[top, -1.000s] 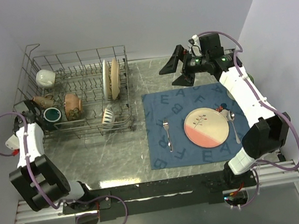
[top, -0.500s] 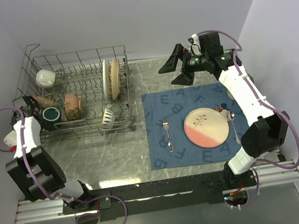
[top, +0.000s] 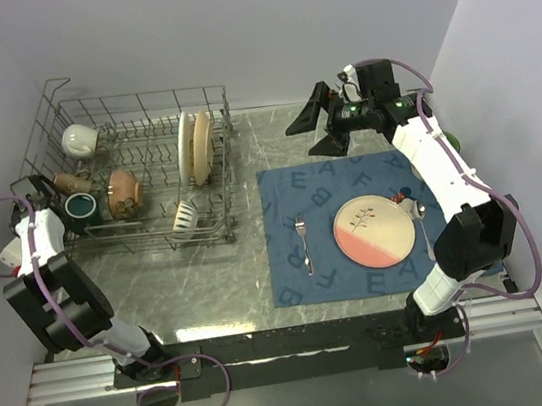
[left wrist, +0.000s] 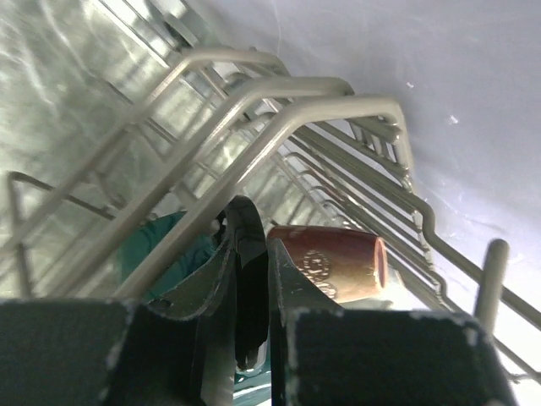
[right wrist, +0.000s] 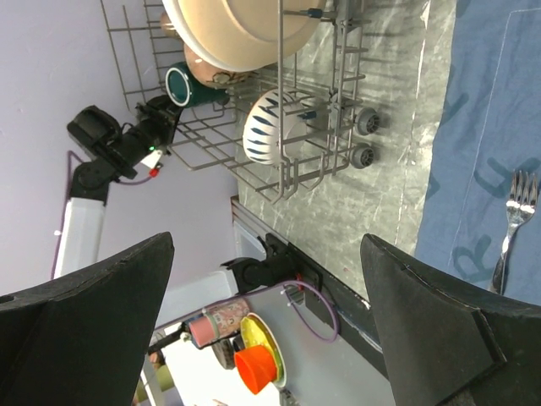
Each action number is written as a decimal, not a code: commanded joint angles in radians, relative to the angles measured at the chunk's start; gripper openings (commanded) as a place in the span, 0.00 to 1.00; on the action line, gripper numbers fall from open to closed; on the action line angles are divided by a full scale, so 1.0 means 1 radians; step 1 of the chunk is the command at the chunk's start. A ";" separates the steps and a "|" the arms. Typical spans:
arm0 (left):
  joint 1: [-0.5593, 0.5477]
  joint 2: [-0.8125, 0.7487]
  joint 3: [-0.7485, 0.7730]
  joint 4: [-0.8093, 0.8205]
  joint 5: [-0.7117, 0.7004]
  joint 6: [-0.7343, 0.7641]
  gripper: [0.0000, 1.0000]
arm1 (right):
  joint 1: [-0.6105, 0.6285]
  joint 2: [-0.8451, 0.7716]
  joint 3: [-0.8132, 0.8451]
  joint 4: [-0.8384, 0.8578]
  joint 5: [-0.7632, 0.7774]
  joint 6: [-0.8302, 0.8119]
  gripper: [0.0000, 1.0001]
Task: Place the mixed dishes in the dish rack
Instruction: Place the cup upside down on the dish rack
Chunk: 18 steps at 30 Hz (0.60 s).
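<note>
**Top view.** The dish rack [top: 137, 109] stands at the left of the grey marbled table [top: 262, 285]. It holds 3 mugs, 2 bowls and 2 plates.
- The white mug [top: 80, 139] sits in the far left corner.
- The brown mug [top: 71, 181] lies on its side by the left wall.
- The dark mug [top: 81, 204], teal inside, lies just nearer than the brown mug.
- The brown bowl [top: 120, 192] rests beside both of these mugs.
- The white plate [top: 184, 146] and the tan plate [top: 204, 142] stand upright side by side between tines.
- The blue-striped bowl [top: 184, 215] leans at the near edge.

To the right lies the blue lettered placemat [top: 285, 196], which carries 3 pieces.
- The pink-and-cream plate [top: 374, 232] lies flat on it.
- The fork [top: 304, 242] lies to the plate's left, apart from it.
- The spoon [top: 421, 224] lies just beside the plate's right rim.

The left gripper [top: 46, 197] is at the rack's left wall. The right gripper [top: 303, 141] hovers beyond the placemat's far edge.

**Left wrist view.** The left gripper [left wrist: 252, 241] reaches in under the rack's wires. Its fingers are clenched on a thin dark curved edge with teal beside it, which is the dark mug's handle. The brown mug [left wrist: 330, 262] lies just beyond.

**Right wrist view.** The right gripper [right wrist: 266, 241] is spread wide and grasps nothing.
</note>
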 commanded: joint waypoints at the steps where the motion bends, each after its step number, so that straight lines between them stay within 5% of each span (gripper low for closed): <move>1: 0.024 0.011 -0.099 0.200 0.078 -0.822 0.01 | 0.008 0.005 0.050 0.026 -0.019 0.015 1.00; 6: 0.024 0.034 -0.187 0.370 0.215 -0.851 0.01 | 0.008 0.007 0.047 0.021 -0.022 0.010 1.00; 18: 0.024 0.000 -0.141 0.321 0.137 -0.807 0.04 | 0.008 -0.009 0.030 0.035 -0.020 0.015 1.00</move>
